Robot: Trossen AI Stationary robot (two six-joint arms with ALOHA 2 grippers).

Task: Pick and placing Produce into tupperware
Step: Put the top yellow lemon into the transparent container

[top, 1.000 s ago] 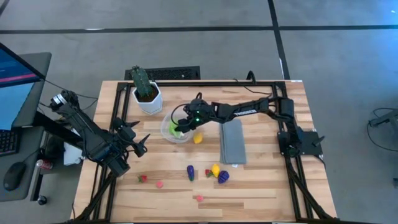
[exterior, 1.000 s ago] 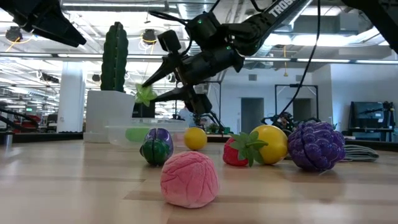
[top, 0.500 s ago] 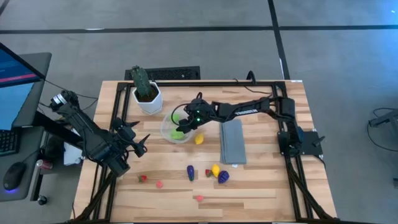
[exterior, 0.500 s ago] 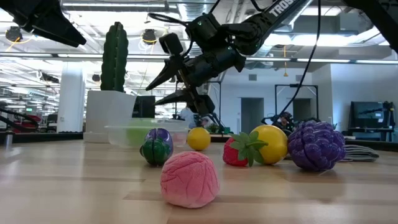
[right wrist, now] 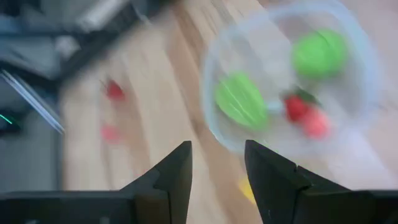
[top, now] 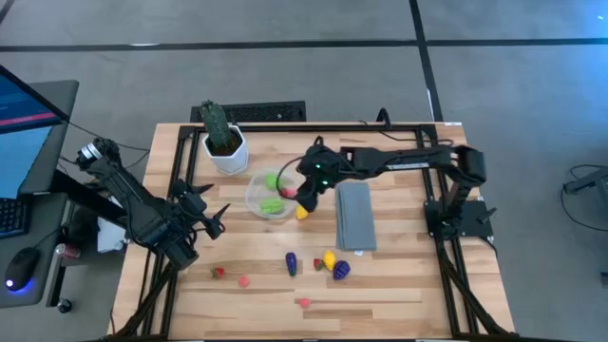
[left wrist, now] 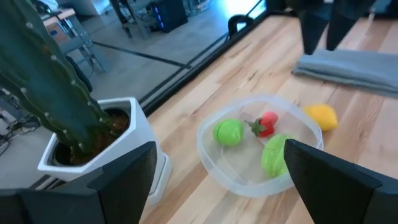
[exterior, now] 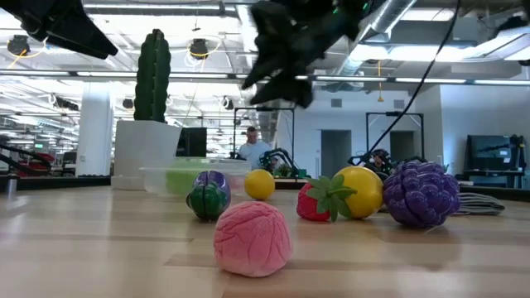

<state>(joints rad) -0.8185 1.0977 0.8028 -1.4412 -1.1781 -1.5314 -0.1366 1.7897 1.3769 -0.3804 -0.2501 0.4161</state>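
The clear round tupperware (top: 269, 195) sits left of centre on the table. In it lie a green ball (left wrist: 228, 132), a red strawberry (left wrist: 266, 123) and a green leafy piece (left wrist: 275, 155). A yellow lemon (top: 302, 213) lies on the wood beside its rim. My right gripper (top: 304, 195) hovers high above the bowl's right edge, open, nothing between its fingers (right wrist: 177, 180). My left gripper (top: 214, 217) waits open at the table's left side, pointing at the bowl. More produce lies near the front: a purple-green piece (top: 292, 263), a yellow one (top: 329, 258), a purple one (top: 340, 270).
A green cactus in a white pot (top: 224, 142) stands just behind the bowl on the left. A flat grey cloth (top: 355, 217) lies to the bowl's right. Small red and pink pieces (top: 218, 273), (top: 243, 281), (top: 304, 303) lie toward the near edge. People show in the room behind.
My right gripper has let go of the green leafy piece, which now lies in the tupperware. The gripper has then risen well clear of the bowl, rolled its wrist, and drawn toward the table's right edge.
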